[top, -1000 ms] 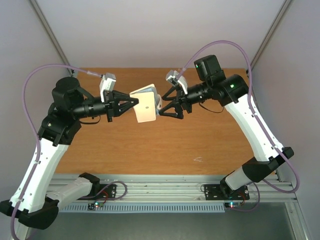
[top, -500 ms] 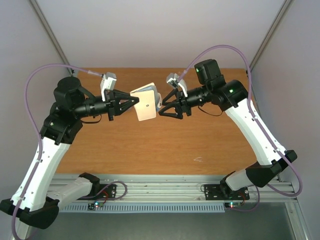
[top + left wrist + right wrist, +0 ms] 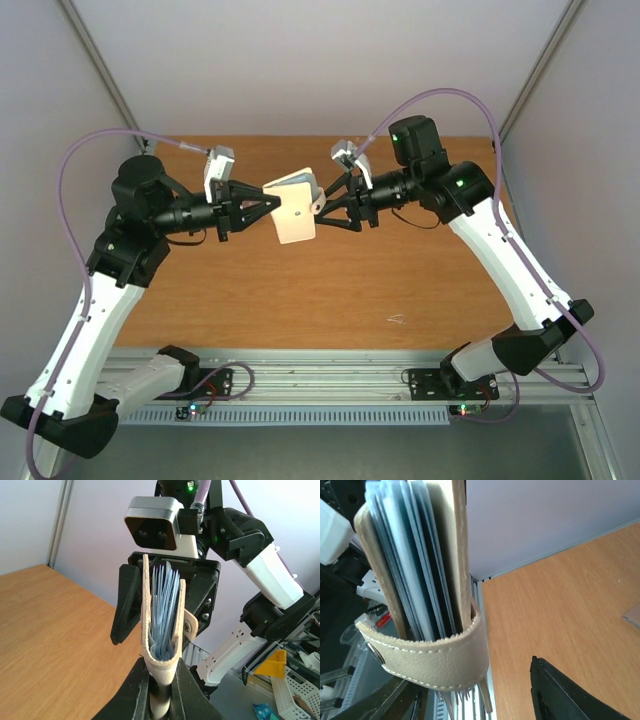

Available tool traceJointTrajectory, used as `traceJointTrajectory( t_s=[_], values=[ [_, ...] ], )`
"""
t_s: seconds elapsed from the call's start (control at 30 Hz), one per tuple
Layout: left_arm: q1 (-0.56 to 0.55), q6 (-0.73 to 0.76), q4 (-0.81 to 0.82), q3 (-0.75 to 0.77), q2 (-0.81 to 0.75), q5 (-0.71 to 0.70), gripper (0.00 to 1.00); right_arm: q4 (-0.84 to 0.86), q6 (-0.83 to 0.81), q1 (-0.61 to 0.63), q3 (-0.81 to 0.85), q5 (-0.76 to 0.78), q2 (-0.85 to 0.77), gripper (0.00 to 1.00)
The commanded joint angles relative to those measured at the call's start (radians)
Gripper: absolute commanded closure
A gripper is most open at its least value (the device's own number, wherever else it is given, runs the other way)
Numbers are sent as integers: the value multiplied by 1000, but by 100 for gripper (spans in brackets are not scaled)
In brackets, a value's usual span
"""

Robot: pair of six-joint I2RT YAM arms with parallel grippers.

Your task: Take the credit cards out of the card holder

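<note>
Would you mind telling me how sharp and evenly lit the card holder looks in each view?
Top external view: soft, even light, the card holder sharp but its pale face nearly washed out. Left wrist view: holder crisp against a bright wall, blue edges inside distinct. Right wrist view: holder very close and slightly soft, the table beyond evenly lit.

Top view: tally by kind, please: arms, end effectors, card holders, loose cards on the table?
Arms: 2 (left arm, right arm)
End effectors: 2 (left end effector, right end effector)
Card holders: 1 (the card holder)
Loose cards visible on table: 0
Total: 5
</note>
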Motion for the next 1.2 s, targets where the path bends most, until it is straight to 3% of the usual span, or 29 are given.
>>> traceJointTrajectory(
  t_s=[0.0, 0.13, 0.27, 0.3, 0.33, 0.4, 0.43, 0.57, 0.67, 0.73, 0.83, 0.93, 1.17],
  values=[
    [-4, -42, 127, -16, -14, 66, 100, 47, 48, 27, 42, -28, 9, 43],
    [-4, -82, 163, -23, -11, 69, 100, 90, 64, 62, 36, -44, 8, 58],
    [-3, -51, 89, -18, -10, 0, 100, 140, 87, 60, 10, -39, -22, 96],
    [-3, -36, 45, -13, -7, -60, 100, 156, 99, 56, -1, -13, -32, 98],
    [-2, -15, 2, -10, -6, -132, 93, 173, 124, 44, -14, 18, -41, 99],
    [0, 23, -77, -10, -4, -336, 55, 220, 201, 16, -48, 119, -56, 99],
    [1, 36, -105, -15, -2, -417, 41, 231, 237, 10, -62, 190, -59, 99],
    [4, 102, -156, -33, 1, -526, 40, 192, 419, 42, -50, 663, -58, 99],
    [4, 96, -150, -38, 15, -511, 40, 129, 417, 223, 2, 1159, -51, 99],
    [1, 83, -125, -49, 21, -486, 39, 95, 399, 320, 52, 1382, -20, 99],
    [-14, 54, -87, -66, 35, -469, 29, 90, 442, 363, 88, 1434, 25, 99],
    [-28, 50, -77, -69, 49, -461, 4, 117, 487, 383, 96, 1399, 51, 99],
    [-43, 157, -54, -60, 56, -399, 1, 82, 493, 421, 198, 1349, 148, 99]
  ],
)
